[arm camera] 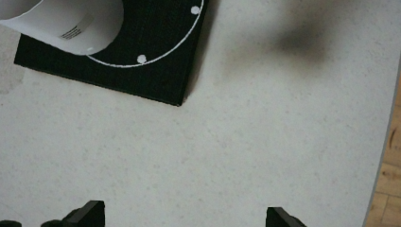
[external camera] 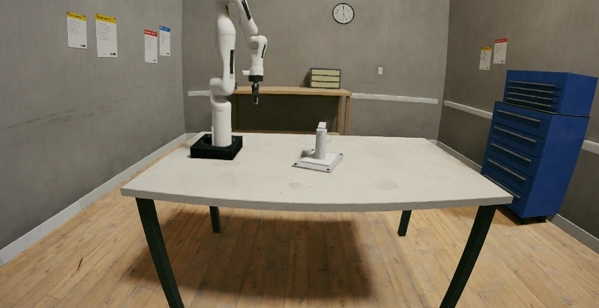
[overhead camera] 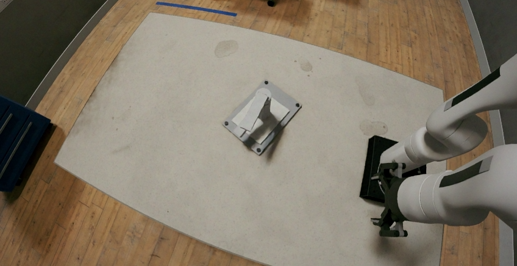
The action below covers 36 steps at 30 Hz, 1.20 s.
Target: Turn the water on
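Note:
The tap (overhead camera: 261,116) is a pale grey block on a square grey base plate in the middle of the table. Its flat lever (overhead camera: 255,111) lies along the top of the body. In the exterior view the tap (external camera: 321,145) stands upright on its plate. My gripper (overhead camera: 389,197) hangs high above the table near the arm's black base, far from the tap, pointing down; it also shows in the exterior view (external camera: 254,95). In the wrist view the fingertips stand wide apart with only bare table between them. The tap is out of the wrist view.
The arm's black base (overhead camera: 377,169) sits at the table's edge and also shows in the wrist view (arm camera: 118,52). The table's side edge (arm camera: 385,151) runs close beside the gripper. A blue tool cabinet (external camera: 542,145) stands on the floor.

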{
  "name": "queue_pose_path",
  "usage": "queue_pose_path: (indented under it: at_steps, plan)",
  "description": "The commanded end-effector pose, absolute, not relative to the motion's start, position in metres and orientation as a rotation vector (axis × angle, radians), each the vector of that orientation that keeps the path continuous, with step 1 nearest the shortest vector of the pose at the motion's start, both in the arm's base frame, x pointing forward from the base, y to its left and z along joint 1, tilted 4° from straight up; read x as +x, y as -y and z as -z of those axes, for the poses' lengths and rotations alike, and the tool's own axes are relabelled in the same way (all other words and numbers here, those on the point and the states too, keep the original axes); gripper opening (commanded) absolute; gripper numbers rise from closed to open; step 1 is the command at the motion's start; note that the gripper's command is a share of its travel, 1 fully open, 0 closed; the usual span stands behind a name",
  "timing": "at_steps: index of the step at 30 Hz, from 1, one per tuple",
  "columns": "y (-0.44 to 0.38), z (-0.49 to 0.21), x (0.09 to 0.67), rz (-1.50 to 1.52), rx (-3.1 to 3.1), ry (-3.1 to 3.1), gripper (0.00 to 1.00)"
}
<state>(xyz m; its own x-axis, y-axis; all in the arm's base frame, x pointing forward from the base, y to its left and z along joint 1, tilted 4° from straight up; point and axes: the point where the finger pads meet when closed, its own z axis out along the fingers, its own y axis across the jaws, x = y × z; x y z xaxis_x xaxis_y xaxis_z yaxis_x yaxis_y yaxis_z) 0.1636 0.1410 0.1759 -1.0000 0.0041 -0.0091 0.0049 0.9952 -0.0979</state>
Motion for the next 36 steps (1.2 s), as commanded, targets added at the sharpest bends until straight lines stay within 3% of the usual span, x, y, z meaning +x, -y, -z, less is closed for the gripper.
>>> queue_pose_path:
  at_steps: [1, 21, 36]
  plan:
    - [-0.141, -0.176, 0.164, 0.152, 0.007, -3.128, 1.0]
    - [-0.142, -0.177, 0.168, 0.149, 0.058, -3.131, 1.0]
    - [-0.14, -0.185, 0.258, 0.102, 0.978, -3.013, 1.0]
